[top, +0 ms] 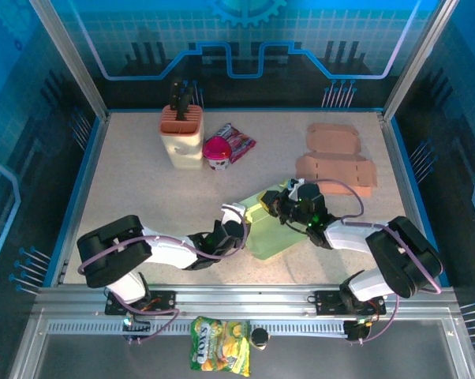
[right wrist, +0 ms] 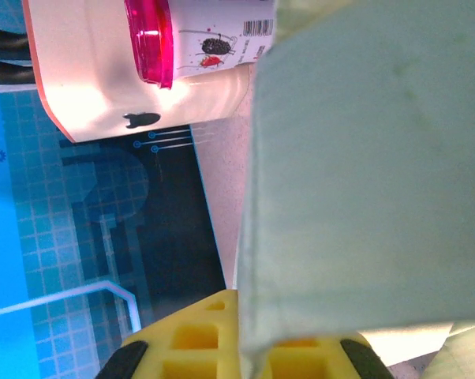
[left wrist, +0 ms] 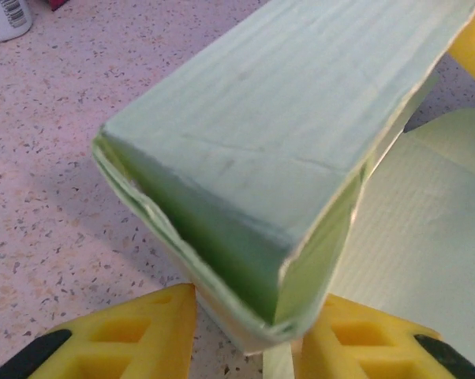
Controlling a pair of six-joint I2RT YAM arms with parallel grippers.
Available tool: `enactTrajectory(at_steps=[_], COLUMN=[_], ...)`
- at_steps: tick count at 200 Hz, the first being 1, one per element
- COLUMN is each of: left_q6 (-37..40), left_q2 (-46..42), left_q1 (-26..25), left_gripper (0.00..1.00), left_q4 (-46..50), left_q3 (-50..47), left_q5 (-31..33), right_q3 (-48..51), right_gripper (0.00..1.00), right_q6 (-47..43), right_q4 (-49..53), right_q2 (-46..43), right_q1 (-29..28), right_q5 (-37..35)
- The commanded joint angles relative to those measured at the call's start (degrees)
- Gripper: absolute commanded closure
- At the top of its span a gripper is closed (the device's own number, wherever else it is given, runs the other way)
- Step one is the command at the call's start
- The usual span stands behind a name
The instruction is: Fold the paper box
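The pale green paper box (top: 275, 233) lies partly folded in the middle of the table, between both arms. In the left wrist view one folded corner of the box (left wrist: 285, 118) stands up off a flat panel. That corner sits between my yellow fingers (left wrist: 135, 339). My left gripper (top: 241, 223) is part open around the box's left end. My right gripper (top: 278, 204) is at its far edge. In the right wrist view a green wall of the box (right wrist: 379, 174) runs down between my right gripper's (right wrist: 249, 347) pressed-together fingers.
A beige holder (top: 181, 134) with black tools, a pink-lidded cup (top: 216, 151) and a snack packet (top: 239, 142) stand at the back left. Flat brown cardboard blanks (top: 336, 158) lie back right. A yellow snack bag (top: 220, 355) rests on the front rail.
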State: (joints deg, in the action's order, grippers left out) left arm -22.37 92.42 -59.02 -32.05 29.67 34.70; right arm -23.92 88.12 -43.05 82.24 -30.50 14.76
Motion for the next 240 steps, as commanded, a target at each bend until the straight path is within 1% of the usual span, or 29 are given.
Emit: enactTrajectory(at_steps=[1, 44, 104, 145, 173, 199, 215, 240], left_q6=[1.2, 0.41, -0.42, -0.23, -0.49, -1.26, -1.94, -4.3], left_q2=[1.21, 3.13, 4.86, 4.87, 5.27, 5.81, 6.02, 6.36], left_q1=[-0.39, -0.39, -0.43, -0.39, -0.38, -0.39, -0.39, -0.48], left_gripper=[0.64, 0.62, 0.61, 0.62, 0.67, 0.77, 0.78, 0.89], left_q4=[-3.77, -3.74, -4.2, -3.97, -3.44, -2.16, -1.54, 2.09], left_q3=[1.86, 2.67, 3.34, 3.81, 4.55, 5.52, 6.07, 7.71], left_q5=[2.37, 5.15, 6.58, 6.7, 6.88, 7.53, 8.13, 10.3], right_q3=[2.25, 4.19, 5.53, 6.6, 6.61, 6.7, 6.74, 6.56], right_gripper=[1.0, 1.0, 1.0, 1.0, 1.0, 1.0, 1.0, 1.0], right_q6=[1.98, 3.63, 1.98, 2.1, 2.83, 3.11, 3.09, 3.09], right_q4=[-2.18, -5.88, -7.09, -11.96, -14.35, -14.87, -14.37, -13.13], right_q2=[1.23, 2.31, 2.7, 5.75, 7.56, 7.78, 7.37, 6.67], right_q1=[-1.54, -2.08, -3.32, -4.12, -4.65, -4.92, -5.09, -5.35], right_q5=[-1.85, -3.9, -6.71, -7.51, -7.64, -7.82, -7.97, -8.17])
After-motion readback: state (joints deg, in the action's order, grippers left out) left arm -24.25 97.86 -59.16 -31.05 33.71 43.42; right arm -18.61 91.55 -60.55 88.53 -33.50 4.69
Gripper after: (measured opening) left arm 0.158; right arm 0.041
